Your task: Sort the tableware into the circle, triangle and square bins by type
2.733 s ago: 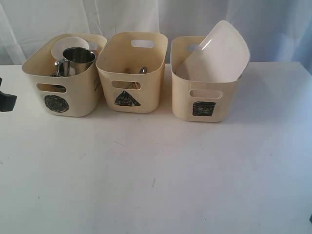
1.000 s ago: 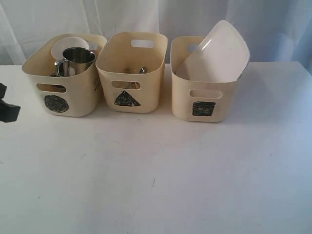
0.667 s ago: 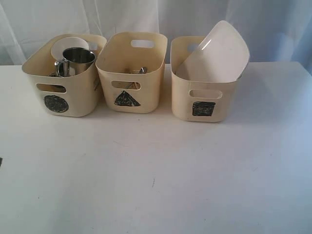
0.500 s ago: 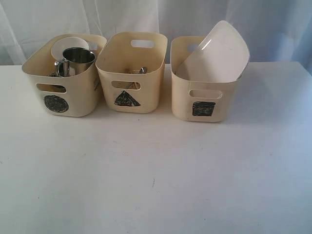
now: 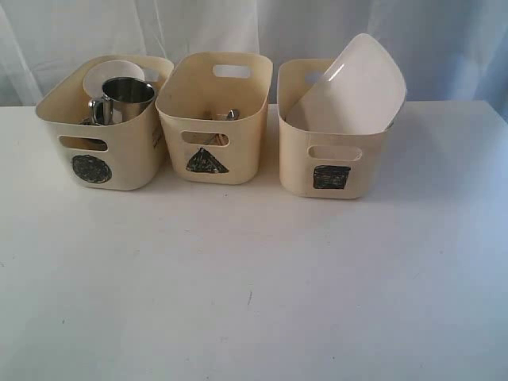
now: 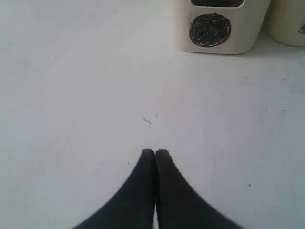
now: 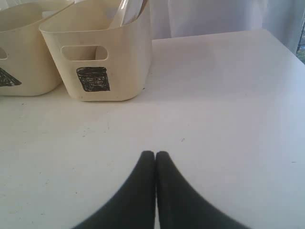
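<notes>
Three cream bins stand in a row at the back of the white table. The circle bin [image 5: 101, 151] on the left holds a steel mug [image 5: 125, 97] and a pale round bowl rim [image 5: 103, 73]. Cutlery tips [image 5: 228, 114] show inside the triangle bin [image 5: 213, 135] in the middle. A large white plate [image 5: 349, 83] leans out of the square bin [image 5: 333, 163] on the right. Neither gripper appears in the exterior view. My left gripper [image 6: 155, 151] is shut and empty over bare table near the circle bin [image 6: 217, 38]. My right gripper [image 7: 155, 153] is shut and empty, facing the square bin [image 7: 102, 67].
A white curtain hangs behind the bins. The table's right edge [image 7: 286, 45] shows in the right wrist view, and the triangle bin [image 7: 24, 57] stands beside the square one there.
The left gripper's dark tip, seen at the left edge of the exterior view a second ago, has dropped out of that view. The bins and their contents have not moved.
</notes>
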You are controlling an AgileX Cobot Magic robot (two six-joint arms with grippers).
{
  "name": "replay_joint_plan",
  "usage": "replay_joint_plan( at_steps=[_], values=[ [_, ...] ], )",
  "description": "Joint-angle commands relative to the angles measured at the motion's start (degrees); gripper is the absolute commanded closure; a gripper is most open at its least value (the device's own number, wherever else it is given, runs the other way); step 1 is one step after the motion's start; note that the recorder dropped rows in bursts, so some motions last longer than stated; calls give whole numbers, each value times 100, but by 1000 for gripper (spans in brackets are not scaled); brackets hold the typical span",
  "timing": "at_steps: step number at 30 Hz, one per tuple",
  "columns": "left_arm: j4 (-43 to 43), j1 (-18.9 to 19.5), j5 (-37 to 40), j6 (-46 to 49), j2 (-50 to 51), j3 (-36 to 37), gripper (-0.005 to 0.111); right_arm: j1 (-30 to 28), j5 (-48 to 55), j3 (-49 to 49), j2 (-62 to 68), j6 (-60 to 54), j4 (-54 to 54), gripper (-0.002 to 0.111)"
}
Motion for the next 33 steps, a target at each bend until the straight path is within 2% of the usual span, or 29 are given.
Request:
replay_joint_plan(
  at_steps=[1, 9, 15, 24, 25, 30, 33],
  values=[
    [-261, 209, 326, 123, -461, 208, 107, -48, -10, 7, -37, 17, -15, 108],
    [-508, 293, 856, 180, -1293, 471, 107, -48, -10, 7, -37, 17, -15, 108],
    [-839, 293, 952, 180, -1293, 745, 107, -48, -10, 7, -37, 17, -15, 108],
    [-897, 293, 792, 461, -1293, 745, 107, -48, -10, 7, -37, 17, -15, 108],
    [-897, 293, 739, 461, -1293, 745, 107, -48, -10, 7, -37, 17, -15, 108],
    [-831, 293, -504, 461, -1293, 745, 107, -48, -10, 7, -37, 17, -15, 108],
    [-818, 293, -736, 461, -1293, 745, 107, -48, -10, 7, -37, 17, -15, 108]
  ],
)
